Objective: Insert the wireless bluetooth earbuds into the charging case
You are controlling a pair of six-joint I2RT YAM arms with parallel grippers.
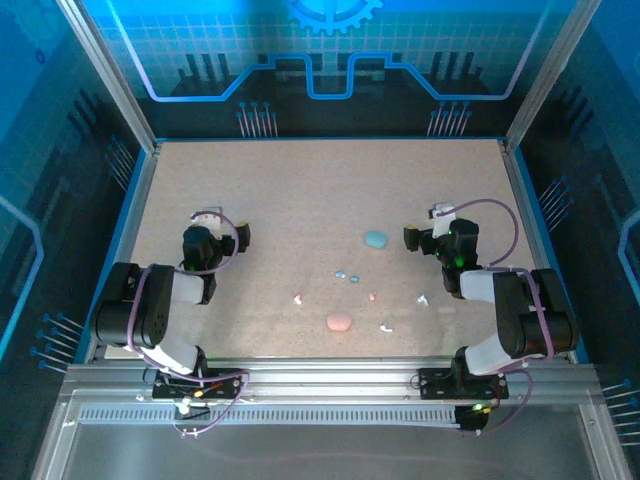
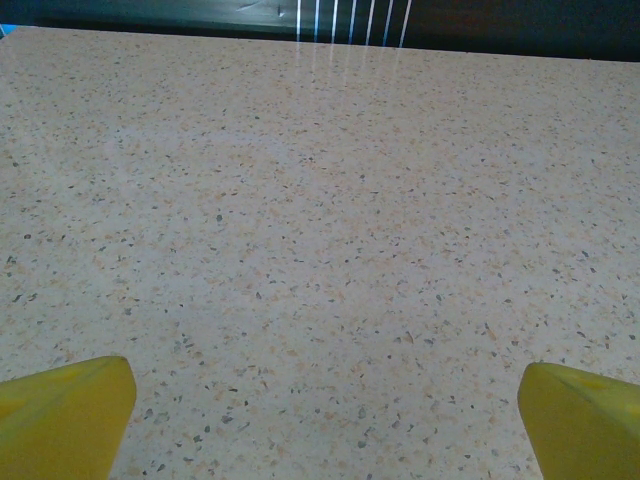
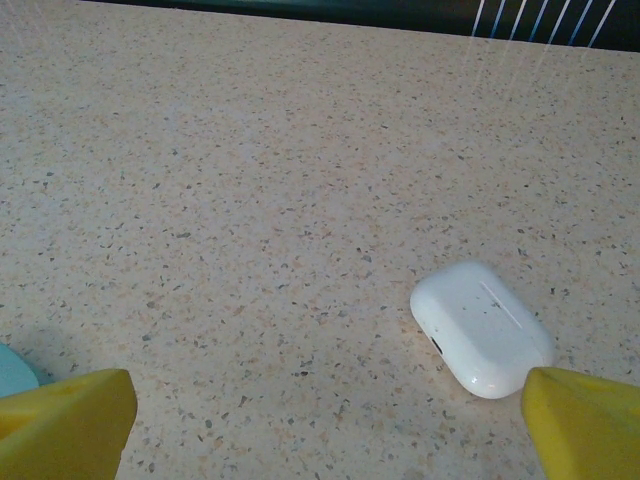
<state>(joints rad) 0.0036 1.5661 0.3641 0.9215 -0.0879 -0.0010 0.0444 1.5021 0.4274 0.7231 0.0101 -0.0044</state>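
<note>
**Fingers wide on both arms, empty; earbuds loose on the bench**

Left fingers (image 2: 65,415) stood fully apart, their yellow tips at the two lower corners of the left wrist view, with nothing held between them. Under them lay bare speckled bench (image 2: 320,200). Seen from overhead, that arm hung over the left part of the bench, well apart from all the task's things.

Right fingers (image 3: 70,420) were spread just as wide and gripped nothing. A white case (image 3: 481,327) lay flat and shut on the bench close by the right-hand tip; whether it touched that tip could not be told. A sliver of the teal case (image 1: 376,239) showed at the left edge of the right wrist view, beside the other tip.

From above, the teal case sat just left of the right arm's fingers. Two light blue earbuds (image 1: 340,273) lay close together on the near side of it. Two pink earbuds (image 1: 298,298) lay apart from each other, farther from the arms than the pink case (image 1: 339,322), one to each side of it. Two white earbuds (image 1: 423,299) lay to the right of the pink case, one of them near it. Every earbud lay on the open bench, outside the cases.
</note>
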